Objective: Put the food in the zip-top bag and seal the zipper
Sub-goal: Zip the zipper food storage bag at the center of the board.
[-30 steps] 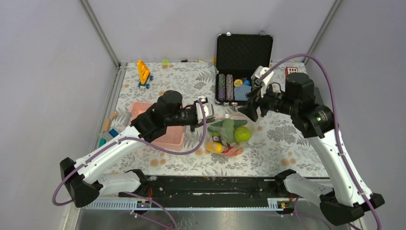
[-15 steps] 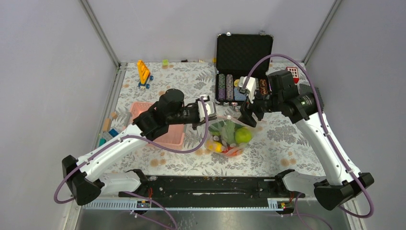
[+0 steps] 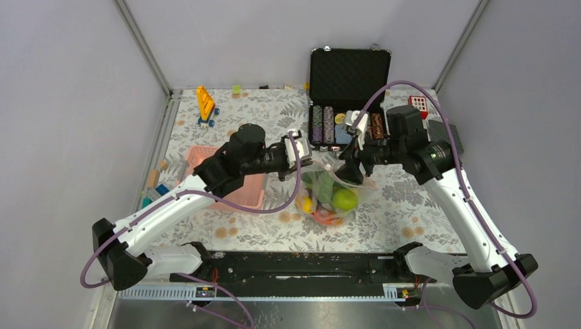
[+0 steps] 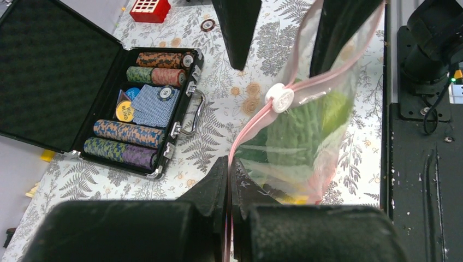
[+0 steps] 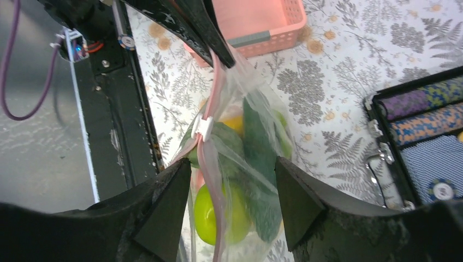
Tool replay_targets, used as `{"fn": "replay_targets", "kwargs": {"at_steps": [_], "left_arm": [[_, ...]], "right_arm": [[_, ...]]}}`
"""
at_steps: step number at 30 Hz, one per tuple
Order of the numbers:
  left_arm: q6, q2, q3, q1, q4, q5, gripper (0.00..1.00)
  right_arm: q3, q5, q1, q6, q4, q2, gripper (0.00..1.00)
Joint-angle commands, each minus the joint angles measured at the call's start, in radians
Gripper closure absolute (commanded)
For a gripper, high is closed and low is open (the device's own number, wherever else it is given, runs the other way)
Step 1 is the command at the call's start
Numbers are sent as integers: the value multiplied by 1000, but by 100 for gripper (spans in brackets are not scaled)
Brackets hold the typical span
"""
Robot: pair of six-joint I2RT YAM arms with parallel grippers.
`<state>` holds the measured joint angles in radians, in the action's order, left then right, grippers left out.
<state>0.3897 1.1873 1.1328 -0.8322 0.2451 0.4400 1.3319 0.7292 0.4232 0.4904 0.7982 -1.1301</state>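
Observation:
The clear zip-top bag [image 3: 330,199] hangs over the table's middle with the food inside: a green cucumber [image 3: 320,184], a yellow-green citrus [image 3: 344,199], a yellow piece [image 3: 306,203] and a red-orange piece [image 3: 326,218]. My left gripper [image 3: 300,152] is shut on the left end of the pink zipper [image 4: 248,128]. The white slider [image 4: 282,100] sits partway along the strip, also seen in the right wrist view [image 5: 202,128]. My right gripper [image 5: 232,204] is open, its fingers [image 5: 164,213] on either side of the zipper [image 5: 210,180] and bag top without pinching it.
An open black hard case [image 3: 348,72] with poker chips stands behind the bag. The pink basket [image 3: 250,192] is under my left arm. A yellow toy [image 3: 205,103] is at the back left, a red block [image 3: 416,103] at the back right. The black rail [image 3: 301,264] runs along the front.
My right gripper has moved left and down from beside the case until it straddles the bag's mouth. The bag has shifted slightly. My left gripper kept its hold on the zipper end.

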Motion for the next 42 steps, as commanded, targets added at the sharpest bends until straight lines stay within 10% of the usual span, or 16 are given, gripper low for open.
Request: {"fn": "replay_targets", "kwargs": {"at_steps": [1,27,38,42], "left_arm": [[-35,4,62,-11,-102,11,100],[-50,-38,52,-47,-94,-52,100],[-62,-25,47,-47,-75,-65,100],[-91,-57,20,-47,-84,-61,53]], "right_arm": [[-50,108,-3,-128,-157,-7,35],[-157,-139,131,-312,-356,-143,100],[-203,37,138,-321,-457,-67,100],[-218,117,138,-278,-459,-48,100]]}}
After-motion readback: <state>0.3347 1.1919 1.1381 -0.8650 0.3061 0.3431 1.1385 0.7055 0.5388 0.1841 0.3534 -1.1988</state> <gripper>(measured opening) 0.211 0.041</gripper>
